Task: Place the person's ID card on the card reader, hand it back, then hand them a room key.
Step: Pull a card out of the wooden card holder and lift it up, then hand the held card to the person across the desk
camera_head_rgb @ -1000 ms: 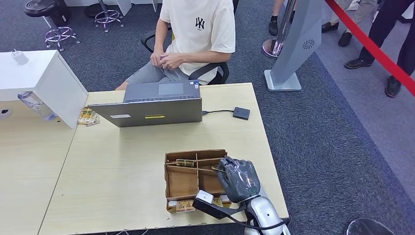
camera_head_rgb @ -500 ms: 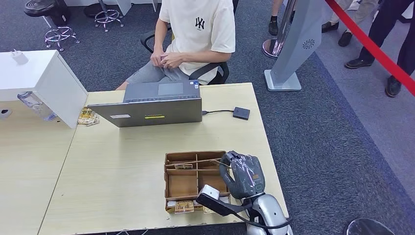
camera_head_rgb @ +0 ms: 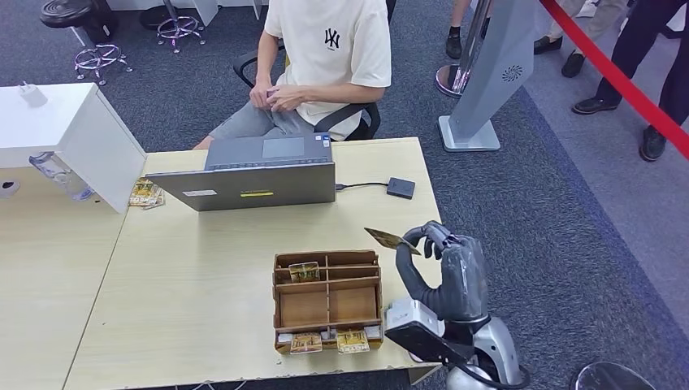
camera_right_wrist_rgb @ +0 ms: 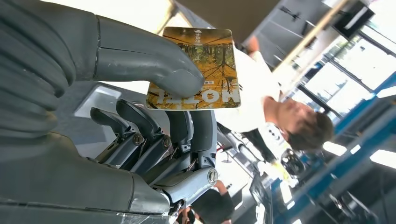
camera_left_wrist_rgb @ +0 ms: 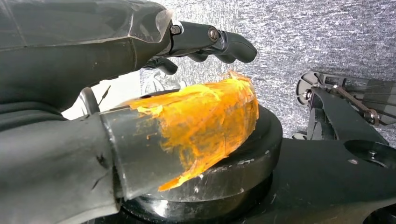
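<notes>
Face of person (camera_head_rgb: 329, 49) cut off at top of head view; torso in cream tee, hands clasped in lap, seated behind table (camera_head_rgb: 203, 268). Screen of laptop (camera_head_rgb: 256, 175) turned away, unreadable. Card prints in tray too small to read. Bystanders at far right cropped to legs and shoes, behind red barrier (camera_head_rgb: 617, 77).

Counts: 1 laptop, 1 small black card reader (camera_head_rgb: 400, 188) cabled to laptop, 1 wooden divided tray (camera_head_rgb: 327, 299) w/ several cards — 1 in back-left compartment, at least 2 in front row, exact total unclear. 1 card in hand.

Room key card (camera_head_rgb: 390, 240): thin, rectangular, rounded corners, yellow-orange autumn-tree print w/ pale lettering along one edge, small text not legible in right wrist view (camera_right_wrist_rgb: 196, 67). Held tilted, off table, above and just right of tray, well short of reader.

Right hand (camera_head_rgb: 447, 272) raised at table's right edge, pinching card betw thumb and a finger; thumb (camera_right_wrist_rgb: 154, 65) pressed flat on printed face, other fingers (camera_right_wrist_rgb: 140, 126) curled underneath.

Left hand (camera_left_wrist_rgb: 116, 93) hanging over grey carpet; thumb tip wrapped in orange tape, dark fingers extended apart from thumb, nothing in grasp.
</notes>
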